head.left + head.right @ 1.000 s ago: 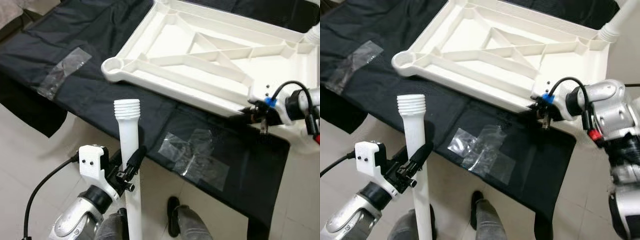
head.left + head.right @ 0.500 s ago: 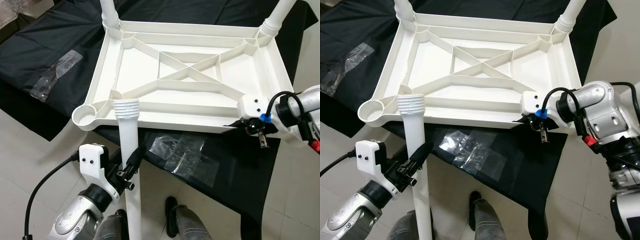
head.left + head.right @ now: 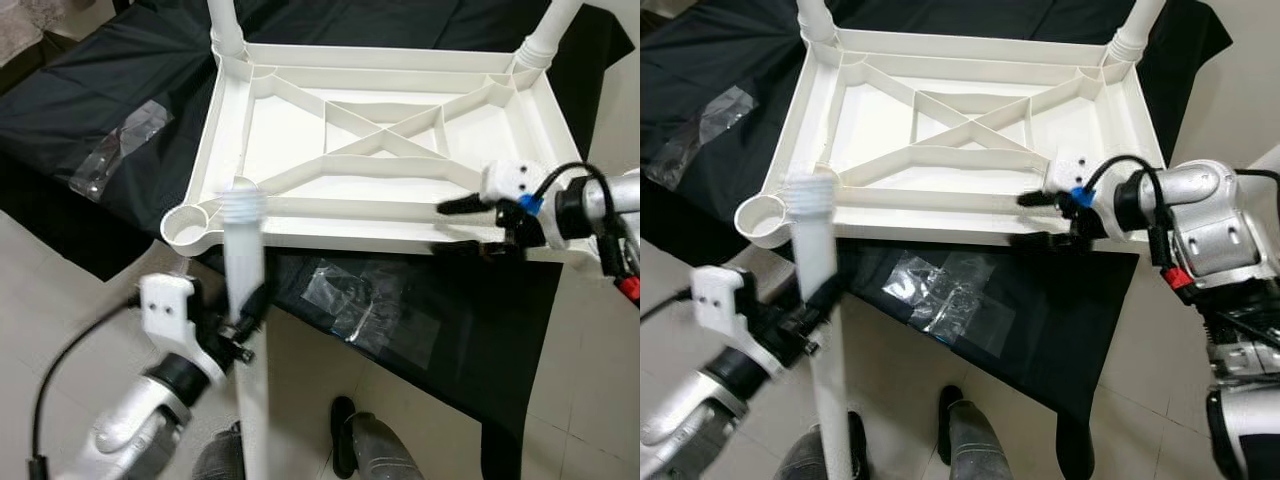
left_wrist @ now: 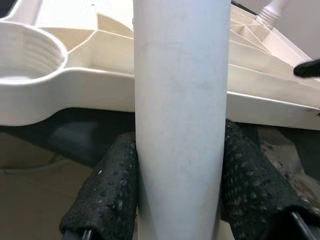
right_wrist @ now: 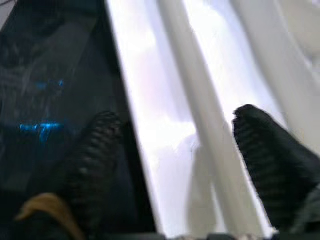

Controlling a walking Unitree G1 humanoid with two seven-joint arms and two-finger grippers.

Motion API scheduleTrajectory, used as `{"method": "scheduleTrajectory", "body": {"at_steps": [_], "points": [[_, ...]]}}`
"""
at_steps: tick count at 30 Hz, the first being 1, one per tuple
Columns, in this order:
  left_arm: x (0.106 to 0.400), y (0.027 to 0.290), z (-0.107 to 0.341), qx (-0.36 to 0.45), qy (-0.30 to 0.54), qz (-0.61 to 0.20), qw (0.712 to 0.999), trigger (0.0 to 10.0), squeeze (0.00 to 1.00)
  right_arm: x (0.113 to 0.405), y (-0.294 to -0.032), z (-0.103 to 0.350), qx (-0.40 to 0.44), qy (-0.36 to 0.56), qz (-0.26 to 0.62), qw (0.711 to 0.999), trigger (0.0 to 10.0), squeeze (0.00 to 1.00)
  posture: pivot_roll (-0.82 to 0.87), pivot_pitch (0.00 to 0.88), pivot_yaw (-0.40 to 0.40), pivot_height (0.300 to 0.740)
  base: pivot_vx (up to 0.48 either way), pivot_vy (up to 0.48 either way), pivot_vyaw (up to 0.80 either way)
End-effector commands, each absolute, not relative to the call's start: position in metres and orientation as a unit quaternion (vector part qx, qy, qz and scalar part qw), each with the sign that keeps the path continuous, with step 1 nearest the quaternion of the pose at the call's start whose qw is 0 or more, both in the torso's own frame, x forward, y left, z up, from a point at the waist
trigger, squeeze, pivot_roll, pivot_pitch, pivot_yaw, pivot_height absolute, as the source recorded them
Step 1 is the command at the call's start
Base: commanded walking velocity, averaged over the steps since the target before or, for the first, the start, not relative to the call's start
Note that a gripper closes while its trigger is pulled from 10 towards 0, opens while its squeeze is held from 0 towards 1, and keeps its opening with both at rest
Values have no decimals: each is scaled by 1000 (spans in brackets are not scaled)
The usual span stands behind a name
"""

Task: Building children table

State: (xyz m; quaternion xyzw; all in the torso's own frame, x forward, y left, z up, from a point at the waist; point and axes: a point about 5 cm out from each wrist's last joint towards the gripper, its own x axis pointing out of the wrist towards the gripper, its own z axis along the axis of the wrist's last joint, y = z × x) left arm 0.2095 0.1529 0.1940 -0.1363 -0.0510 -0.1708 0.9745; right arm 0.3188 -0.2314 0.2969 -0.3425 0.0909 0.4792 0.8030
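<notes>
You have a white table top (image 3: 385,150) with white ribs, a white leg (image 3: 243,262), a black cloth (image 3: 120,90), pale floor tiles (image 3: 60,300).

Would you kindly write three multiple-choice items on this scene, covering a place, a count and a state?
1. Where is the empty threaded socket on the upturned tabletop?
A. robot's near left corner
B. far right corner
C. centre

2. How many legs already stand in the tabletop?
A. none
B. two
C. four

3. What is the left gripper doing?
A. hanging open
B. holding a white leg
C. pressing tape

Answers: 1 A, the open ring sits at the near left corner beside the held leg. 2 B, legs rise from both far corners. 3 B, its fingers clamp the leg's sides.
</notes>
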Motion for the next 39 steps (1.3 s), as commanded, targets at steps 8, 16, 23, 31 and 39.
{"method": "scheduleTrajectory", "body": {"at_steps": [8,16,23,31,39], "points": [[214,188,198,-103,-58,-125,985,10000,0,289,-211,283,-242,72,583,772,10000,1000,11,297,-54,740,0,0,0],[226,208,203,-90,-50,-91,991,10000,0,312,-172,269,28,-62,451,890,10000,0,1,229,-65,740,0,0,0],[234,228,234,-35,-86,-95,991,10000,0,310,-142,225,95,-32,351,931,10000,0,10,193,-57,740,0,257,0],[239,231,237,-31,-92,-104,990,10000,0,311,-143,225,112,-37,297,948,10000,0,6,176,-54,740,0,480,0],[255,179,240,-78,-107,-196,972,10000,0,301,-139,236,167,-72,307,934,10000,0,-20,151,-41,740,0,480,-313]]}}
